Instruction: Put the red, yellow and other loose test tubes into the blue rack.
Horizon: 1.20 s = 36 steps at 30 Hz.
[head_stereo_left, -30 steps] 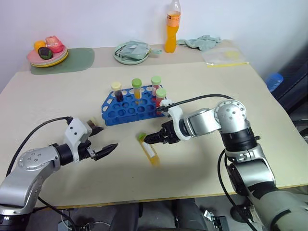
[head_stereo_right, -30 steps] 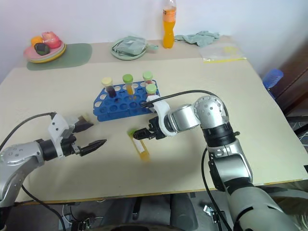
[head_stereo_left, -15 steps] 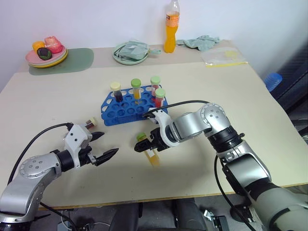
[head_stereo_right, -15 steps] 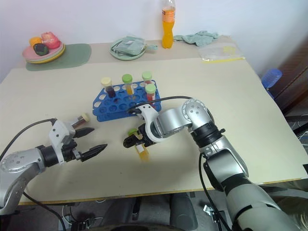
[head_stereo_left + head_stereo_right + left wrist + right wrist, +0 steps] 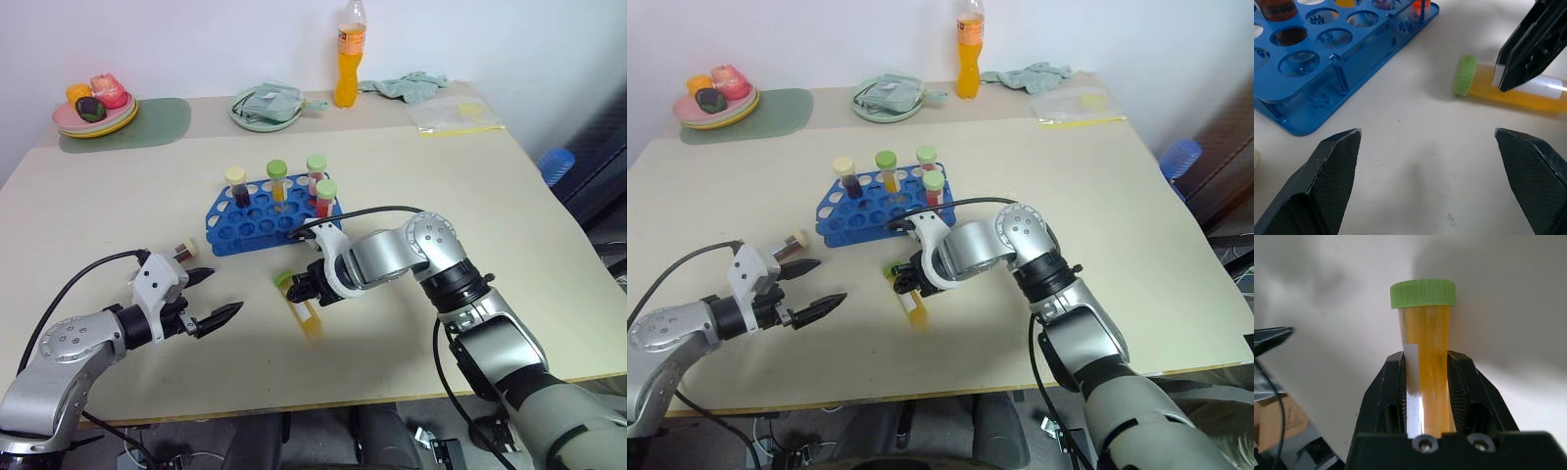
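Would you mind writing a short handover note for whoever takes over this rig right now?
Right gripper: shut on the green-capped yellow test tube, which lies on the beige table.
Left gripper: open, holding nothing.
Blue plastic rack: four capped tubes standing in it.
A cream-capped dark tube lies loose by the left gripper.
Left: rack the yellow tube, then the loose one.

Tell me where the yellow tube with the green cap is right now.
The yellow tube lies on the table just in front of the blue rack, clamped between the right gripper fingers.
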Each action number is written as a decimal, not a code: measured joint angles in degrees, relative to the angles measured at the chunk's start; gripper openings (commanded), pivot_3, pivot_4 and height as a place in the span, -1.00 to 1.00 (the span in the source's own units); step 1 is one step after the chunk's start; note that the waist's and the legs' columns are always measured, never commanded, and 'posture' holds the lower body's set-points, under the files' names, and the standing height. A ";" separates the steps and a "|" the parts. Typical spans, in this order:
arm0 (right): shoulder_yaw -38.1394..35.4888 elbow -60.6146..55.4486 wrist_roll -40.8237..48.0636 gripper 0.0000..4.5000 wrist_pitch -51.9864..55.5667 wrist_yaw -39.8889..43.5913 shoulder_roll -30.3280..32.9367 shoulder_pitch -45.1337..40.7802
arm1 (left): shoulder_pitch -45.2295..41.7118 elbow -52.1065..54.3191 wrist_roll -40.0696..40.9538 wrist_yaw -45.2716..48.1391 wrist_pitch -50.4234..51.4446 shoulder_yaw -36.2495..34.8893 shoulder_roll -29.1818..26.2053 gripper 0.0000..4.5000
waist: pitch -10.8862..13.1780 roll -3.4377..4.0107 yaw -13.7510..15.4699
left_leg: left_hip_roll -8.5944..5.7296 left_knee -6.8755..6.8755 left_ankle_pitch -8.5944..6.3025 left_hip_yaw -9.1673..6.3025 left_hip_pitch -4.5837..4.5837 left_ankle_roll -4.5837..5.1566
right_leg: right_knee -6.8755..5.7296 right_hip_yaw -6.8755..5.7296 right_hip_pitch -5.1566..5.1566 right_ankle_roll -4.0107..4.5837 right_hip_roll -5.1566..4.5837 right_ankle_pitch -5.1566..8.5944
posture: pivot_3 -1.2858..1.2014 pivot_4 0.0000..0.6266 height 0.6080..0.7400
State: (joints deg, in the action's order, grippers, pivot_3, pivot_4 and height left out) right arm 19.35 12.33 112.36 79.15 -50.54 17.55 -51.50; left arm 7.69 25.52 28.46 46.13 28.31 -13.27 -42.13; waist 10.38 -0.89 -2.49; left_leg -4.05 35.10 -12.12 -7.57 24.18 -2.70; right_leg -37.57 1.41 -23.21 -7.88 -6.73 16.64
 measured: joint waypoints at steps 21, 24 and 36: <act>3.97 -10.64 -91.11 -0.68 -74.24 63.89 -7.23 16.45 | -4.61 -6.06 -1.24 -10.58 -5.34 -3.96 12.46 1.00 | -0.04 -0.05 0.07 | -0.01 0.03 0.01 0.03 -0.02 -0.05 | -0.02 0.01 -0.03 -0.02 0.01 -0.01 | 0.03 -0.52 1.00; 3.48 -3.07 -95.32 -0.68 -79.24 65.66 -11.28 15.86 | -3.84 -4.81 -0.91 -11.35 -6.59 -2.51 15.61 1.00 | -0.04 -0.05 0.04 | -0.01 0.02 0.02 0.00 -0.02 -0.08 | -0.02 0.02 -0.03 -0.01 0.01 -0.01 | 0.03 -0.52 1.00; -1.93 11.16 -102.75 -0.68 -87.65 69.24 -18.86 14.24 | -2.80 -3.23 -2.08 -13.86 -7.85 1.21 18.44 1.00 | -0.03 -0.04 -0.02 | -0.03 -0.01 0.04 -0.03 -0.05 -0.11 | -0.03 0.01 -0.04 0.00 0.03 -0.01 | 0.03 -0.52 1.00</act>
State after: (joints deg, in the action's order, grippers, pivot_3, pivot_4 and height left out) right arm 17.42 23.49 9.62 -8.50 18.69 -1.31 -37.26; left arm 4.89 22.29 26.38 32.27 20.46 -12.07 -23.69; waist 10.34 -0.93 -2.52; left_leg -4.07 35.09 -12.08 -7.60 24.14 -2.81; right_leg -37.60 1.42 -23.25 -7.89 -6.70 16.63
